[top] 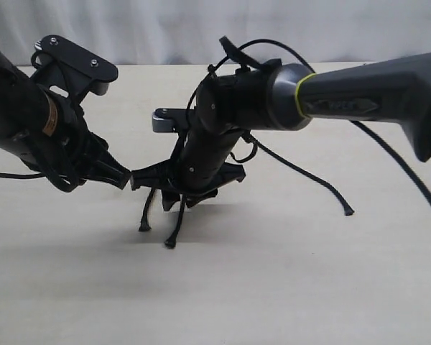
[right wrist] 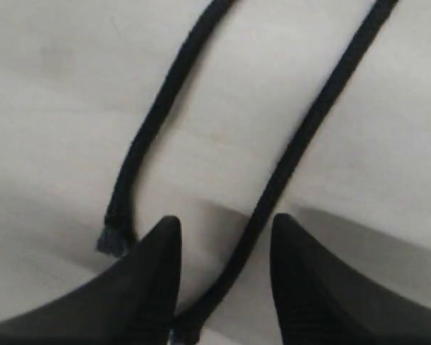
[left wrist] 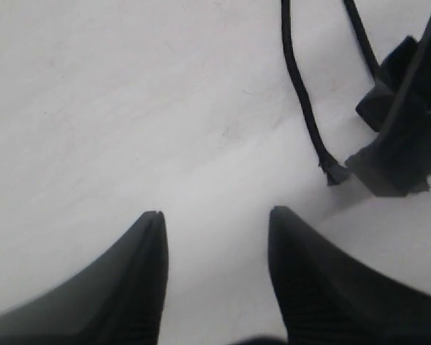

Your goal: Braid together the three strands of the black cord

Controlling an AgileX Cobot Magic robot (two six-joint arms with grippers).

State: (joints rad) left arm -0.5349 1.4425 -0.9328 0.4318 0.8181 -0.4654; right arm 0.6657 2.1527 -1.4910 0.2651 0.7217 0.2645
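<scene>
**Two strands lined up under the right gripper, the third set aside**

The black cord (top: 323,188) is spread over the pale surface (top: 287,287) near the middle of the frame. Its bound end is hidden behind the right arm. Two of the three strands are seen running from beneath the right gripper (top: 183,198) toward the lower centre of the exterior view. These are an outer strand (top: 148,212) and a centre strand (top: 178,223), near each other but apart, each ending in a frayed tip. The third strand (top: 302,172) is drawn away to the right of the frame, well apart from the other two, probably so that it is kept out of the crossing in hand.

The right gripper is pointed down at the surface. In the right wrist view its jaws are parted. A strand, taken to be the centre strand (right wrist: 273,194), is passed through the gap without being pinched, and the other (right wrist: 158,108) lies just beside the jaws. This placement is judged to be a line-up for a grasp.

The left gripper (top: 126,178) is held at centre left, its tips almost touching the right gripper's body. Its jaws are parted too, and nothing is held. In the left wrist view only bare surface is seen in the gap, with the outer strand (left wrist: 302,93) ending nearby. It is judged to be stationed there to receive a strand once one is carried across. No crossing of strands can be seen, so the braid is judged barely begun, if at all.
</scene>
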